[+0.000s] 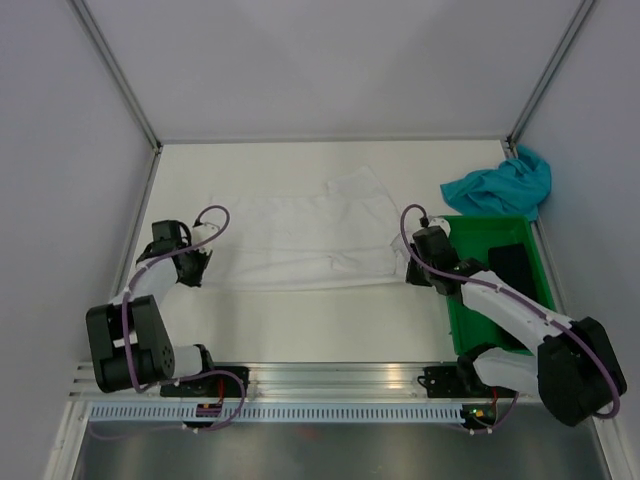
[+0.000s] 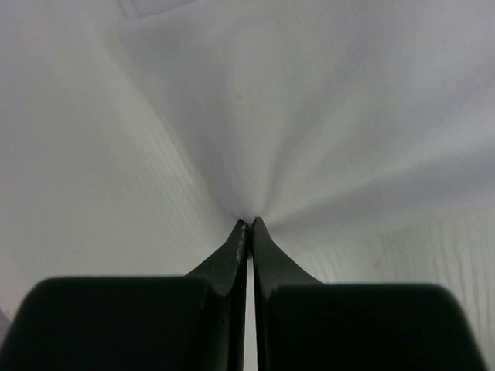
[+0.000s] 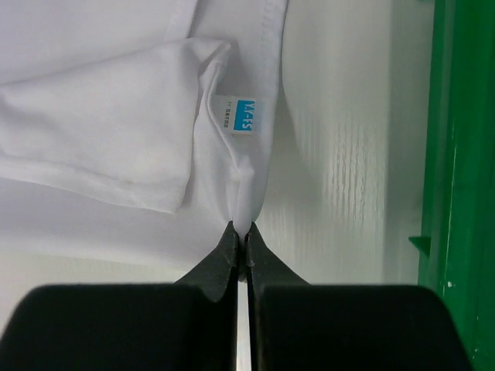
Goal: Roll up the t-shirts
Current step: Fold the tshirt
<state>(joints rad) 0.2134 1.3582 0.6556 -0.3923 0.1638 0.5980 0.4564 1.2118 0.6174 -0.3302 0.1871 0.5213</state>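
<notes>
Top external view: the white t-shirt [image 1: 300, 240] lies spread flat across the middle of the table [image 1: 300, 325], long side running left to right, drawn out between the two arms. Some creases near its right end, and one flap juts toward the far side. The left gripper [image 1: 198, 262] sits low at the shirt's left edge. The right gripper [image 1: 410, 272] sits at the shirt's right edge, just beside the green crate [image 1: 487, 219]. The teal-blue t-shirt [image 1: 500, 187] is a crumpled heap at the far right corner, touching the crate's far rim and well apart from both grippers.

Left wrist view: fingers pressed together on a pinch of white cloth. Folds fan out from the tips, up and to both sides. Cloth fills the upper middle and right of the view.

Right wrist view: fingers pressed together on a narrow fold at the shirt's edge, with cloth caught between the tips. Just beyond the pinch sits a small blue-and-white tag [image 3: 240, 116], sewn to the fabric; its print is too small to read. A doubled-over flap of the shirt lies left of the tag. The crate's wall runs down the right side of this view, apart from the shirt, with bare table between them.
</notes>
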